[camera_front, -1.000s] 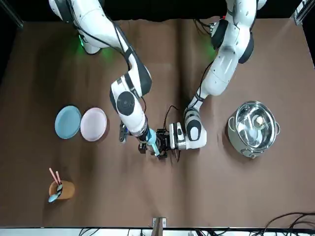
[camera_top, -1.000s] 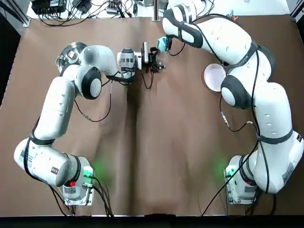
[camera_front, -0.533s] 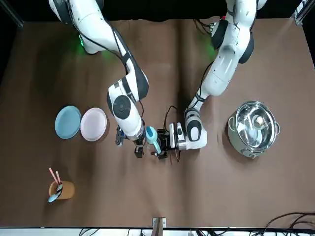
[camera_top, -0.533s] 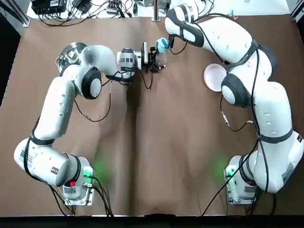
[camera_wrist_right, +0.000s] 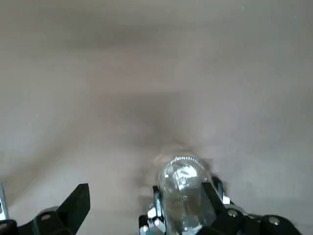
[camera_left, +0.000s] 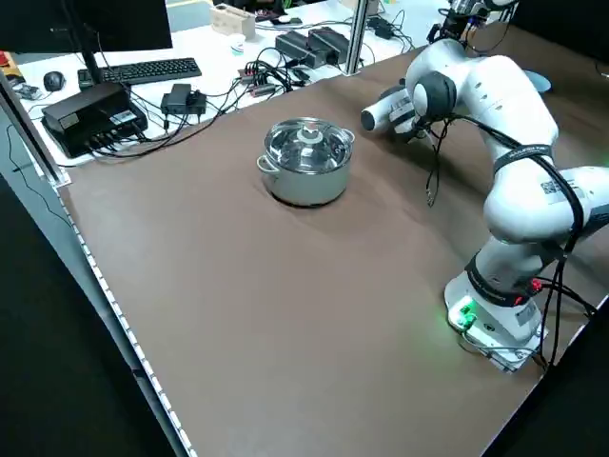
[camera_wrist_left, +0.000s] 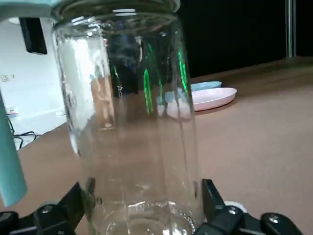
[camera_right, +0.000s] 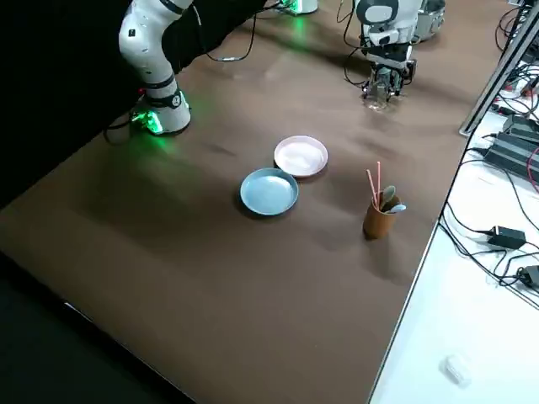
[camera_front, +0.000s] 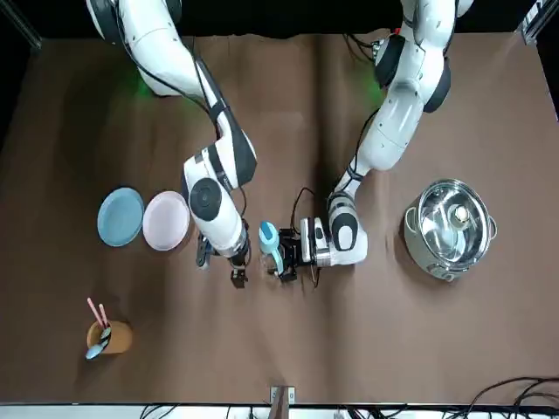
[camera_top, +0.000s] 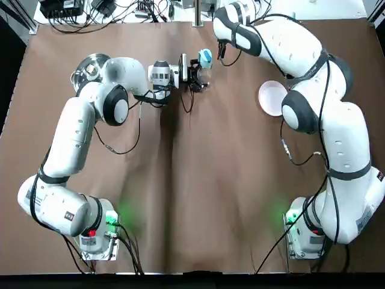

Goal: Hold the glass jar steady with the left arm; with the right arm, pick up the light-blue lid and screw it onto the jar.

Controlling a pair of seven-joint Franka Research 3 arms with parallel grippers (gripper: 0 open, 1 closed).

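Left gripper (camera_top: 195, 76): fingers clamped on base of upright glass jar (camera_wrist_left: 132, 122); light-blue lid (camera_front: 268, 236) at jar's top. Right gripper (camera_front: 237, 276): fingers spread, empty, just beside jar.

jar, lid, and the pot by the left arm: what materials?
The glass jar, clamped by the left pincer: clear glossy glass; background shows through, bright reflections. The light-blue lid: likely matte plastic, uniform colour; cannot confirm. The pot: probably metal, pale grey-beige with a smooth, dull finish; clear glass lid.
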